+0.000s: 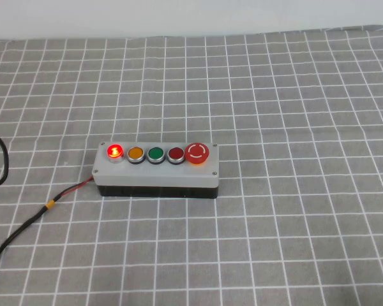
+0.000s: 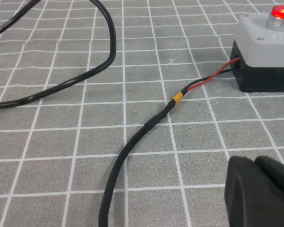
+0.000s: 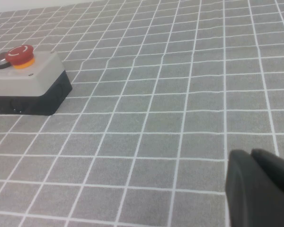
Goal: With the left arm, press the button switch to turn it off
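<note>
The button switch [image 1: 115, 151] glows bright red at the left end of the grey five-button box [image 1: 156, 173], which stands in the middle of the checked cloth. It also shows lit in the left wrist view [image 2: 281, 12], at the end of the box [image 2: 265, 45]. My left gripper [image 2: 254, 161] is shut and empty, low over the cloth, well short of the box on its cable side. My right gripper [image 3: 252, 154] is shut and empty, over the cloth off the box's other end. Neither gripper shows in the high view.
The box also carries an orange [image 1: 135, 153], a green [image 1: 156, 154], a dark red [image 1: 176, 155] and a large red mushroom button [image 1: 197, 153]. Its black cable [image 1: 25, 223] with a yellow band [image 2: 178, 99] runs left. A looping black cable [image 2: 104, 52] lies beyond.
</note>
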`<state>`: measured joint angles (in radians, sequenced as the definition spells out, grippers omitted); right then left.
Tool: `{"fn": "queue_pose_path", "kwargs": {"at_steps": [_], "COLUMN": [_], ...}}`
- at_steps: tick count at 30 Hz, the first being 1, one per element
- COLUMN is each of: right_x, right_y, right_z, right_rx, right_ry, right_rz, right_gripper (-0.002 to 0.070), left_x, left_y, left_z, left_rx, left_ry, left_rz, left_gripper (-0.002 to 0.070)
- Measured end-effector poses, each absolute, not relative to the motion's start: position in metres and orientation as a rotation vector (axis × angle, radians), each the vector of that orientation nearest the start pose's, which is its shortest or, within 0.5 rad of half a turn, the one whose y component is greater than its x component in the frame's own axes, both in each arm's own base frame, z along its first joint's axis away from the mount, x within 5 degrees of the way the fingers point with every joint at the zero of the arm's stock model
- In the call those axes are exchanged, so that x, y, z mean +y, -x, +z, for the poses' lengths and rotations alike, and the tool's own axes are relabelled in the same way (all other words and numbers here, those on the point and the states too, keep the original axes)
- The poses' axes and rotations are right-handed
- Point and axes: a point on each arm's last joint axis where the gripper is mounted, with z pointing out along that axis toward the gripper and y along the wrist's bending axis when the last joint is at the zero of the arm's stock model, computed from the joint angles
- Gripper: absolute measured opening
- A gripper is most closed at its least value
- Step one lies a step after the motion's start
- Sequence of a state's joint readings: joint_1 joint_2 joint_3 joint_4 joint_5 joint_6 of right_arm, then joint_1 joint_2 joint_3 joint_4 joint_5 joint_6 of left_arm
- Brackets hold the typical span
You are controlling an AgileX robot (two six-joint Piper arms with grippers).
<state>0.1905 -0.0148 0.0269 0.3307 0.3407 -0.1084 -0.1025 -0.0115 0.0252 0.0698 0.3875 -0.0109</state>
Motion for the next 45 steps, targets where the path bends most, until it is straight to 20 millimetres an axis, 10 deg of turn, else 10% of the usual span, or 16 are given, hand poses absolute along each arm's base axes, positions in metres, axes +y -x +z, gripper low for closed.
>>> {"fn": "queue_pose_path", "kwargs": {"at_steps": [38, 45], "right_x": [0.020, 0.020], "right_y": [-0.050, -0.050], "right_z": [0.176, 0.176], "right_rx": [1.833, 1.833], "right_ry": [0.065, 0.065], "right_rz": [0.378, 0.378], "right_gripper": [-0.0017, -0.0017], "left_x": [-0.003, -0.011], "left_y": [-0.052, -0.055], "left_z": [0.171, 0.186], "left_rx": [1.880, 1.713], "left_ry": [-0.128, 0.166], "left_rz": [-0.011, -0.378], "left_gripper": [-0.0003, -0.0003]}}
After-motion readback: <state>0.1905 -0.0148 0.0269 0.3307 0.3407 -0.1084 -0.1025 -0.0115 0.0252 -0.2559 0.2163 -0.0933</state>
